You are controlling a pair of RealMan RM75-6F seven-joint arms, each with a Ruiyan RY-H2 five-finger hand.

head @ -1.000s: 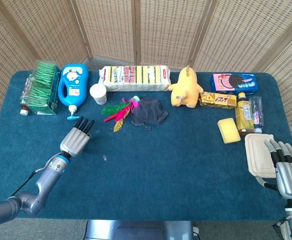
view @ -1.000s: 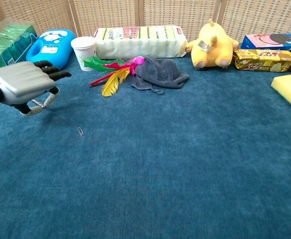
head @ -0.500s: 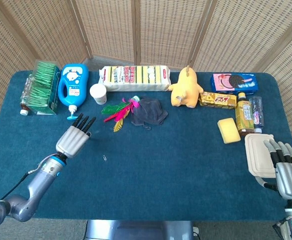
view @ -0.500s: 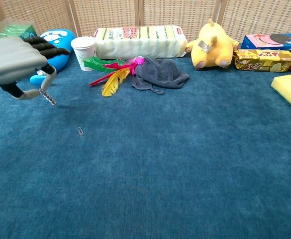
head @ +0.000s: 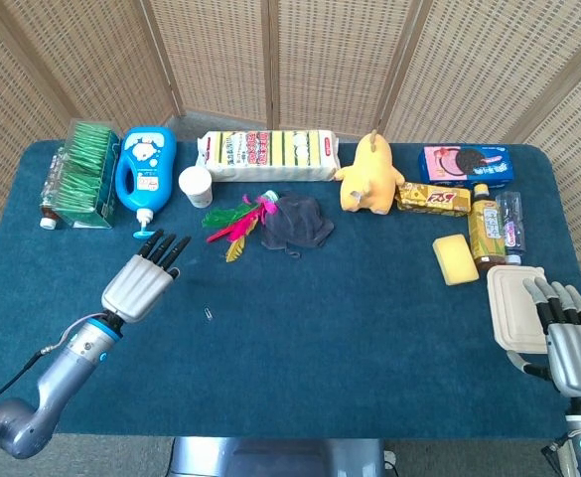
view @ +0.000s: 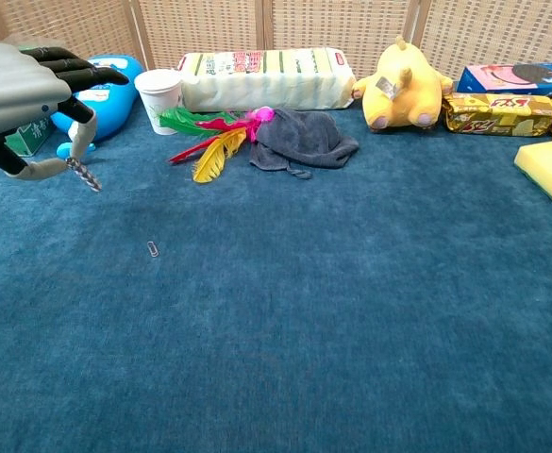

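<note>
My left hand point(head: 142, 281) hovers over the blue cloth at the front left, palm down, fingers stretched out and apart, holding a small silvery twisted object. The chest view shows the left hand point(view: 27, 92) raised in front of the blue bottle point(view: 98, 87). A small paper clip point(head: 209, 314) lies just right of it on the cloth. My right hand point(head: 569, 341) hovers at the table's right front corner, fingers straight and empty, beside a white lidded box point(head: 513, 308).
Along the back stand green tea packs point(head: 79, 171), the blue bottle point(head: 146, 167), a white cup point(head: 196, 186), a long yellow-white pack point(head: 267, 155), coloured feathers point(head: 234, 221), a grey cloth point(head: 296, 221), a yellow plush point(head: 369, 175), snack boxes point(head: 463, 164), a sauce bottle point(head: 485, 233) and a yellow sponge point(head: 455, 258).
My left hand has lifted higher off the cloth and drawn back slightly toward the front left, fingers still spread. The right hand has not moved.
</note>
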